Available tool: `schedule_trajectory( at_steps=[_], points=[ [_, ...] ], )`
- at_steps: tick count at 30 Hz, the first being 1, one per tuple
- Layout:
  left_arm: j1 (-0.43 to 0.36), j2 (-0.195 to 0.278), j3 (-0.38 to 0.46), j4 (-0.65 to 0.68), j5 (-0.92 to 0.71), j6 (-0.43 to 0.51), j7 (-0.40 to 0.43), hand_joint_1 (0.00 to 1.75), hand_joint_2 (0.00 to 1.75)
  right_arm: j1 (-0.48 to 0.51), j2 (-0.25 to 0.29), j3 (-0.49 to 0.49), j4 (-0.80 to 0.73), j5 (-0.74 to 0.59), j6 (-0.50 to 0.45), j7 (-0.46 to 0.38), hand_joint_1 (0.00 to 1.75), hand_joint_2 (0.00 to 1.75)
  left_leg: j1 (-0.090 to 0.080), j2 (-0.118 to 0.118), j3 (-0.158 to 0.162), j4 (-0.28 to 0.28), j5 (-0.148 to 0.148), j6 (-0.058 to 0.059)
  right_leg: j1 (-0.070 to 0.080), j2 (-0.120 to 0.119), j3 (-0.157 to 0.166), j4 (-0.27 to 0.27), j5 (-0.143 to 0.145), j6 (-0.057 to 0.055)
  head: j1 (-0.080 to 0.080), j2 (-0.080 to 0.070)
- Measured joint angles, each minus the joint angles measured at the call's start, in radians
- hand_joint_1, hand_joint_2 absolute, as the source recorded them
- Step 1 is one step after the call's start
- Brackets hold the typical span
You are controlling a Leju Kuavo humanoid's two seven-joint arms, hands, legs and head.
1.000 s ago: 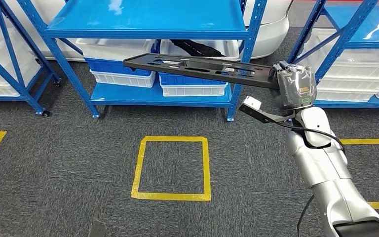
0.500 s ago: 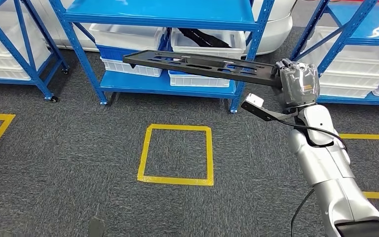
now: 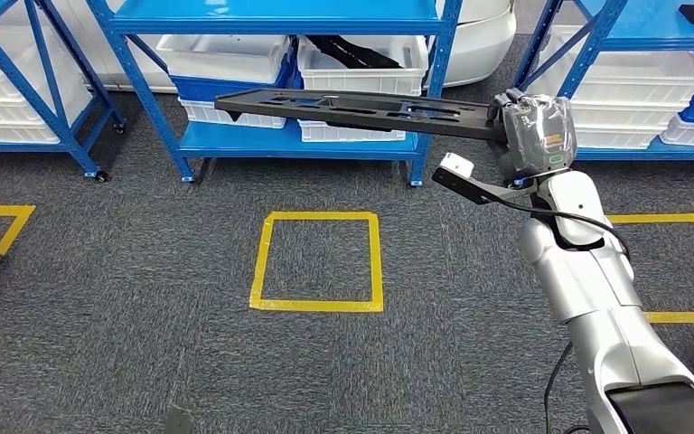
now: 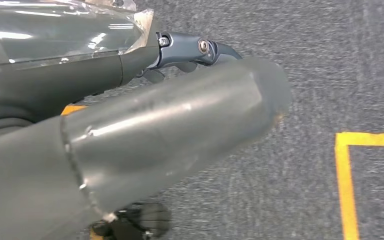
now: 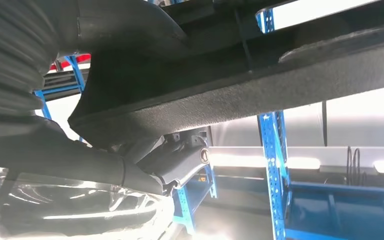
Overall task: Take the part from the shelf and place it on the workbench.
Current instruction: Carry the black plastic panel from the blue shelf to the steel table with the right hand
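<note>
Head view, one part (image 3: 352,110), right hand (image 3: 535,136) gripping

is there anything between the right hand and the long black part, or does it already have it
Nothing stands between them: the right hand already grips one end of the black part, which sticks out level in front of the blue shelf.

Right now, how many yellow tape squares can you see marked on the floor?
3: a whole one at centre, part of one at the left edge, part of one at right behind the arm. Others may lie out of frame.
</note>
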State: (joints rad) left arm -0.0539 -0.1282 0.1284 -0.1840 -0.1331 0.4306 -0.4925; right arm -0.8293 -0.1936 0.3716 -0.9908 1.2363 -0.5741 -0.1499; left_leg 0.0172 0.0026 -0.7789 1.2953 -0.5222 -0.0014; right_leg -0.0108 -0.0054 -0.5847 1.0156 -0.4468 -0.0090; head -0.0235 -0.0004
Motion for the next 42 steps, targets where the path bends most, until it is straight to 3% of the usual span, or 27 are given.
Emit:
schedule_trajectory(
  at_steps=[1,3,5,6,9,11,13,14,15,16,17,19,20,22,23,25,27,29,30,32,35,36,37,39,41,42],
  points=[
    [0.0,0.0,0.001,0.0,0.0,0.0,0.0,0.0,0.0,-0.001,0.0,0.0,0.001,-0.001,0.001,0.001,1.73,1.75,0.0,0.0,0.025,-0.002,0.022,0.002,0.001,0.0,-0.016,0.003,0.01,0.002,0.0,0.0],
    [-0.001,0.0,0.003,0.0,-0.001,-0.001,-0.002,0.0,0.0,-0.006,0.0,0.0,0.002,-0.005,0.003,0.002,1.73,1.75,0.0,-0.002,0.121,-0.1,0.048,0.008,0.002,0.001,-0.045,0.012,0.026,0.009,0.0,0.0],
    [-0.003,0.0,0.004,0.0,-0.003,-0.003,-0.008,0.0,0.0,-0.015,-0.002,-0.001,0.002,-0.016,0.006,0.0,1.73,1.75,-0.004,-0.005,0.202,-0.212,0.026,0.016,0.005,0.001,-0.062,0.018,0.038,0.019,0.001,0.0],
    [-0.002,0.0,0.005,-0.001,-0.004,-0.004,-0.014,0.0,0.0,-0.018,-0.003,-0.001,0.002,-0.026,0.006,-0.004,1.73,1.75,-0.008,-0.007,0.217,-0.24,0.013,0.02,0.006,0.0,-0.064,0.017,0.044,0.025,0.001,0.0],
    [0.0,-0.001,0.006,0.0,-0.012,-0.004,-0.027,0.0,0.0,-0.018,-0.01,-0.002,0.003,-0.068,0.006,-0.025,1.73,1.75,-0.011,-0.003,0.209,-0.26,0.035,0.041,0.009,0.001,-0.076,0.02,0.054,0.044,0.002,0.0],
    [0.0,-0.002,0.006,0.0,-0.015,-0.005,-0.029,0.0,0.0,-0.017,-0.018,-0.004,0.003,-0.094,0.005,-0.035,1.73,1.75,-0.009,0.001,0.193,-0.268,0.059,0.055,0.007,0.002,-0.111,0.089,0.009,0.044,0.006,0.0],
    [0.001,-0.001,0.006,0.0,-0.015,-0.006,-0.03,0.0,0.0,-0.014,-0.025,-0.004,0.004,-0.11,0.005,-0.039,1.73,1.75,-0.01,0.002,0.17,-0.268,0.077,0.06,0.004,0.003,-0.158,0.22,-0.064,0.044,0.011,0.0],
    [0.001,-0.001,0.006,0.0,-0.015,-0.007,-0.03,0.0,0.0,-0.01,-0.027,-0.004,0.004,-0.114,0.005,-0.039,1.73,1.75,-0.01,0.002,0.159,-0.268,0.086,0.06,0.003,0.003,-0.171,0.271,-0.088,0.047,0.011,0.0],
    [0.001,-0.001,0.007,0.0,-0.015,-0.007,-0.03,0.0,0.0,-0.007,-0.028,-0.005,0.004,-0.117,0.005,-0.039,1.73,1.75,-0.01,0.002,0.148,-0.268,0.094,0.059,0.002,0.003,-0.164,0.288,-0.099,0.052,0.011,0.0],
    [0.001,-0.001,0.007,0.0,-0.015,-0.008,-0.03,0.0,0.0,-0.004,-0.028,-0.005,0.004,-0.118,0.006,-0.039,1.73,1.75,-0.01,0.002,0.139,-0.268,0.102,0.057,0.001,0.003,-0.134,0.261,-0.095,0.059,0.011,0.0],
    [0.001,-0.001,0.007,0.0,-0.015,-0.009,-0.03,0.0,0.0,-0.004,-0.029,-0.004,0.004,-0.117,0.006,-0.039,1.73,1.75,-0.01,0.002,0.132,-0.267,0.109,0.054,0.0,0.003,-0.084,0.195,-0.082,0.065,0.011,0.0],
    [0.001,-0.002,0.007,0.0,-0.015,-0.009,-0.028,0.0,0.0,-0.008,-0.029,-0.004,0.004,-0.101,0.008,-0.037,1.73,1.75,-0.012,-0.002,0.121,-0.267,0.123,0.044,0.003,0.016,0.012,0.051,-0.063,0.063,0.01,0.0],
    [0.001,-0.002,0.007,0.0,-0.015,-0.009,-0.027,0.0,0.0,-0.01,-0.03,-0.003,0.004,-0.089,0.008,-0.033,1.73,1.75,-0.013,-0.005,0.117,-0.267,0.128,0.038,0.005,0.021,0.038,0.009,-0.058,0.057,0.01,0.0],
    [0.002,-0.002,0.007,0.0,-0.015,-0.009,-0.024,0.0,0.0,-0.009,-0.032,-0.001,0.004,-0.068,0.01,-0.024,1.73,1.75,-0.016,-0.009,0.112,-0.269,0.139,0.026,0.013,0.019,0.044,-0.005,-0.05,0.039,0.008,0.0],
    [0.003,-0.002,0.007,0.0,-0.015,-0.009,-0.022,0.0,0.0,-0.008,-0.033,-0.001,0.004,-0.062,0.011,-0.02,1.73,1.75,-0.014,-0.011,0.109,-0.268,0.142,0.022,0.006,0.014,0.041,-0.006,-0.044,0.03,0.008,0.0],
    [0.005,-0.002,0.007,0.0,-0.015,-0.009,-0.02,0.0,0.0,-0.007,-0.033,0.001,0.004,-0.056,0.013,-0.017,1.73,1.75,-0.01,-0.012,0.092,-0.239,0.117,0.011,-0.005,0.003,0.035,-0.008,-0.031,0.012,0.006,0.0],
    [0.005,-0.002,0.007,0.0,-0.015,-0.009,-0.019,0.0,0.0,-0.006,-0.032,0.002,0.004,-0.051,0.013,-0.015,1.73,1.75,-0.006,-0.01,0.05,-0.136,0.046,0.001,-0.007,-0.009,0.026,-0.009,-0.022,-0.001,0.004,0.0],
    [0.006,-0.002,0.007,0.001,-0.015,-0.009,-0.016,0.0,0.0,-0.005,-0.032,0.004,0.004,-0.044,0.013,-0.01,1.73,1.75,-0.003,-0.009,0.008,-0.022,-0.012,-0.009,-0.006,-0.021,0.016,-0.008,-0.016,-0.004,0.004,0.0],
    [0.006,-0.001,0.007,0.001,-0.015,-0.009,-0.015,0.0,0.0,-0.004,-0.031,0.004,0.004,-0.039,0.013,-0.007,1.73,1.75,-0.002,-0.008,0.002,0.004,-0.02,-0.012,-0.005,-0.026,0.013,-0.007,-0.014,-0.004,0.003,0.0],
    [0.006,-0.001,0.007,0.001,-0.015,-0.009,-0.013,0.0,0.0,0.0,-0.031,0.006,0.004,-0.033,0.013,-0.002,1.73,1.75,0.001,-0.003,0.032,-0.029,0.002,-0.014,-0.005,-0.037,0.009,-0.004,-0.012,-0.004,0.003,0.0],
    [0.004,-0.001,0.007,0.001,-0.017,-0.009,-0.01,0.0,0.0,0.003,-0.03,0.008,0.002,-0.021,0.013,0.005,1.73,1.75,0.001,0.034,0.14,-0.202,0.057,-0.01,0.0,-0.057,0.005,0.003,-0.012,0.002,0.003,0.0],
    [0.003,-0.001,0.007,0.001,-0.017,-0.009,-0.009,0.0,0.0,0.002,-0.03,0.008,0.0,-0.017,0.013,0.007,1.73,1.75,-0.001,0.043,0.159,-0.238,0.065,-0.004,0.004,-0.062,0.003,0.005,-0.011,0.006,0.005,0.0],
    [0.003,-0.002,0.007,0.001,-0.018,-0.009,-0.008,0.0,0.0,0.002,-0.03,0.008,-0.002,-0.013,0.013,0.01,1.73,1.75,-0.005,0.045,0.163,-0.253,0.065,0.003,0.009,-0.068,0.001,0.006,-0.01,0.012,0.007,0.0],
    [0.004,-0.002,0.008,0.001,-0.018,-0.009,-0.008,0.0,0.0,0.003,-0.028,0.009,-0.005,-0.008,0.013,0.014,1.73,1.75,-0.008,0.027,0.158,-0.259,0.076,0.02,0.013,-0.077,-0.003,0.005,-0.009,0.026,0.01,0.0],
    [0.003,-0.002,0.008,0.001,-0.019,-0.009,-0.007,0.0,0.0,0.003,-0.028,0.01,-0.006,-0.006,0.013,0.017,1.73,1.75,-0.008,0.011,0.156,-0.27,0.089,0.039,0.009,-0.055,-0.018,0.033,-0.029,0.034,0.011,0.0],
    [0.003,-0.002,0.008,0.001,-0.021,-0.009,-0.007,0.0,0.0,0.004,-0.029,0.01,-0.007,-0.005,0.013,0.017,1.73,1.75,-0.006,0.003,0.155,-0.274,0.095,0.047,0.006,-0.036,-0.039,0.077,-0.053,0.034,0.013,0.0]
  ],
)
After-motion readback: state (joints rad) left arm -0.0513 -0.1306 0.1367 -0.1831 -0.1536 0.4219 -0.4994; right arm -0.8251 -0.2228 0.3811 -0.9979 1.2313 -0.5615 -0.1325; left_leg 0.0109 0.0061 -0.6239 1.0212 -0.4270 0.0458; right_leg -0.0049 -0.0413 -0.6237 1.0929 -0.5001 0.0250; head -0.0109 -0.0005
